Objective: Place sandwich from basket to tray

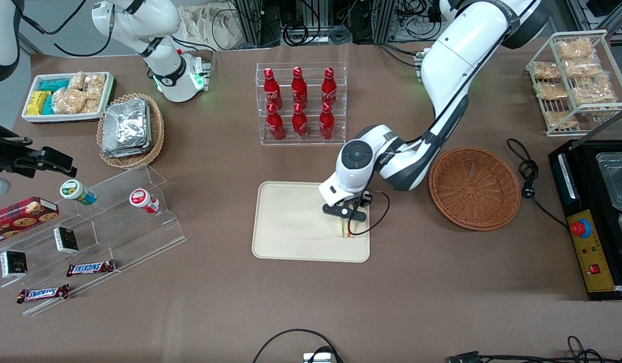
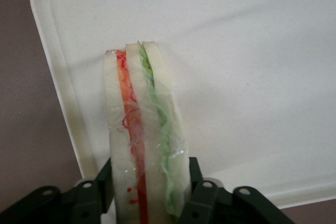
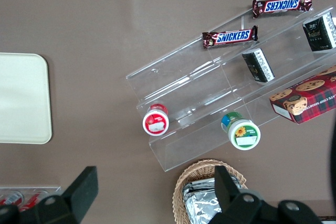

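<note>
I am gripping the sandwich (image 2: 144,140) upright in my hand (image 1: 347,218), lowering it gently until the tray (image 1: 285,227) below supports it.

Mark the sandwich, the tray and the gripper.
sandwich (image 2: 144,140): left wrist view, its middle bread slice.
tray (image 1: 285,222): front view, bare floor.
gripper (image 1: 347,218): front view, between its fingertips, shut on the sandwich.

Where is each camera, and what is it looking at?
Front view: high up, looking down on the table; both arms show, claw over the tray.
Left wrist view: on the working arm, looking down; claw shut on the sandwich.
Right wrist view: on the parked arm, over the snack shelf.
All three share the tray.
</note>
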